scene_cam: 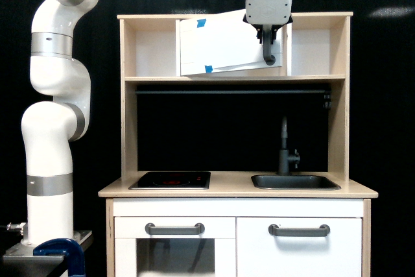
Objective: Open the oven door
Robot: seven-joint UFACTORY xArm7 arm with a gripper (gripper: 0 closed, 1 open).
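The oven door [224,43] is the white panel in the toy kitchen's upper shelf, with blue tape pieces [203,23] near its hinge side. It stands swung partly out, its free edge toward the exterior view's right. My gripper [267,36] hangs down from above at that edge, shut on the door's vertical grey bar handle [269,57], whose lower end shows below the fingers.
Open shelf bays flank the door. Below run a dark rail [227,91], a black hob [170,180], a sink [295,181] and a faucet [284,147]. Two lower doors have horizontal grey handles [174,229]. My arm's base column [48,180] stands at the exterior view's left.
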